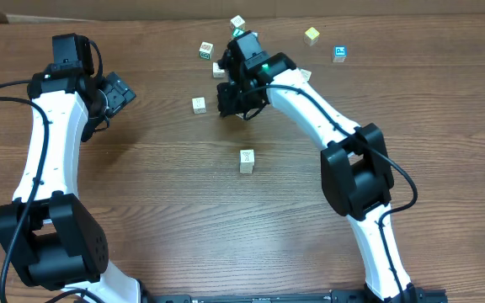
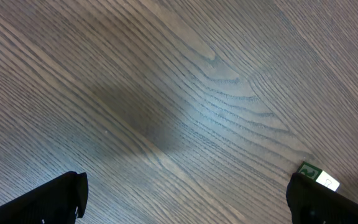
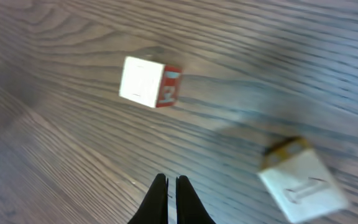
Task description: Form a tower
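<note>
The tower (image 1: 247, 160) stands mid-table as a narrow stack of cream letter cubes, its pale top face marked with a dark letter. In the right wrist view the tower (image 3: 300, 183) sits blurred at the lower right, with a yellow-edged face under its top cube. My right gripper (image 1: 232, 108) hangs up and to the left of the tower, apart from it. The right gripper (image 3: 172, 180) is shut, its tips together with nothing between them. My left gripper (image 1: 118, 93) is far to the left over bare wood. The left gripper (image 2: 185, 202) is open wide and empty.
A loose cube with a red letter side (image 3: 146, 82) lies ahead of the right fingers; it is the loose cube (image 1: 199, 104) left of the right gripper. Several more loose cubes lie at the back, among them a green-lettered cube (image 1: 206, 50) and a blue one (image 1: 339, 54). A green-faced cube (image 2: 319, 176) shows by the left gripper's right finger.
</note>
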You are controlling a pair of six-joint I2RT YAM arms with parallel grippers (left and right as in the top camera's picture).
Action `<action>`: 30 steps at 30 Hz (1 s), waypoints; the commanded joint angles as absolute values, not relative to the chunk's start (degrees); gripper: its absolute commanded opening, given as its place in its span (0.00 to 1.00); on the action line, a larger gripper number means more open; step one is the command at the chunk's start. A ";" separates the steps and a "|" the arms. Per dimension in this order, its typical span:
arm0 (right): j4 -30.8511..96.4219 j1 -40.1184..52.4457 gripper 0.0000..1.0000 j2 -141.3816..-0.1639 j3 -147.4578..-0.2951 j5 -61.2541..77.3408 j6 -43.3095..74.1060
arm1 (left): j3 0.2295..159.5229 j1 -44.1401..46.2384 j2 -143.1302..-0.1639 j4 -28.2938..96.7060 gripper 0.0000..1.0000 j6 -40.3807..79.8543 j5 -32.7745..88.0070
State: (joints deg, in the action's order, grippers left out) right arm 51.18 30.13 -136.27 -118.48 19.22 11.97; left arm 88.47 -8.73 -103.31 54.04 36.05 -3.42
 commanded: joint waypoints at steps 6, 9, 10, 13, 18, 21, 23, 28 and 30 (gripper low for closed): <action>50.72 30.68 0.04 -136.70 -119.20 15.03 11.70 | 89.62 -8.62 -103.72 53.93 1.00 35.97 -3.36; 50.35 30.68 0.04 -136.75 -119.20 15.03 11.70 | 89.62 -8.62 -103.72 53.93 1.00 35.97 -3.36; 50.33 30.68 0.04 -136.77 -119.20 15.00 11.70 | 89.62 -8.60 -103.72 53.93 0.99 35.97 -3.36; 50.33 30.68 0.04 -136.77 -119.20 15.03 11.70 | 89.62 -8.62 -103.72 53.93 1.00 35.97 -3.36; 50.17 30.70 0.04 -138.06 -119.20 15.00 11.70 | 89.62 -8.60 -103.72 53.93 1.00 35.97 -3.36; 49.87 30.70 0.04 -139.57 -119.20 14.37 11.73 | 89.62 -8.62 -103.72 53.93 1.00 35.97 -3.36; 49.98 30.50 0.04 -140.33 -119.20 12.69 11.73 | 89.62 -8.62 -103.72 53.93 0.99 35.97 -3.36; 50.41 29.21 0.04 -140.81 -119.20 4.82 12.19 | 89.62 -8.60 -103.72 53.93 1.00 35.97 -3.36; 50.68 28.34 0.04 -140.81 -119.20 2.74 12.23 | 89.62 -8.60 -103.72 53.93 1.00 35.97 -3.38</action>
